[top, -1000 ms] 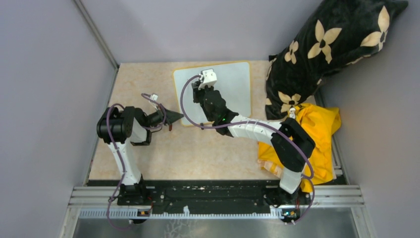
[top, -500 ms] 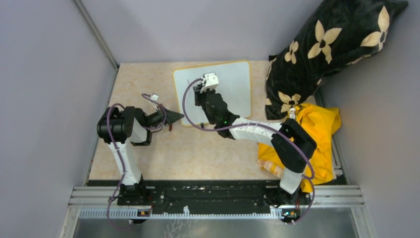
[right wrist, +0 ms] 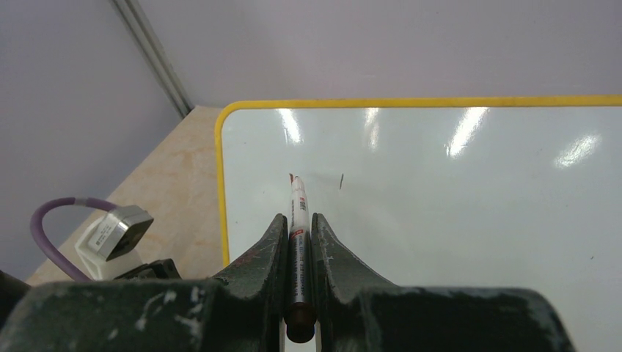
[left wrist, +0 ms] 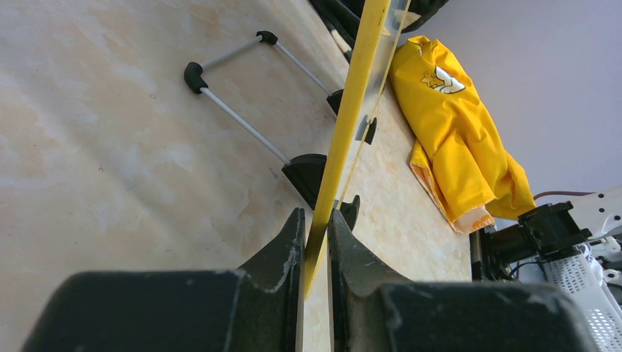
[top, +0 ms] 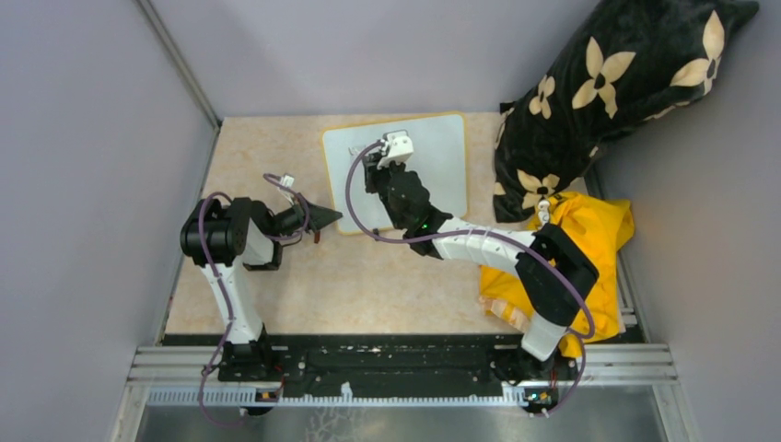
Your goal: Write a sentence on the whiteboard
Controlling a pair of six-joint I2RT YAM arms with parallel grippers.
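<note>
Marker [right wrist: 296,205] pinched in the right gripper [right wrist: 298,220], long axis running straight up the frame, tip on the whiteboard [right wrist: 440,220] in its upper-left area. Only this wrist view shows the sentence [right wrist: 341,180]: one tiny tick. Left wrist view has the left gripper [left wrist: 315,214] clamped on the board's yellow edge, black foot [left wrist: 304,172] on the worktop [left wrist: 110,147] beyond.

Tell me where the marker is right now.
In the right wrist view, the marker is clamped in the right gripper, its tip at the whiteboard near the board's left yellow edge, towards the far corner.
</note>
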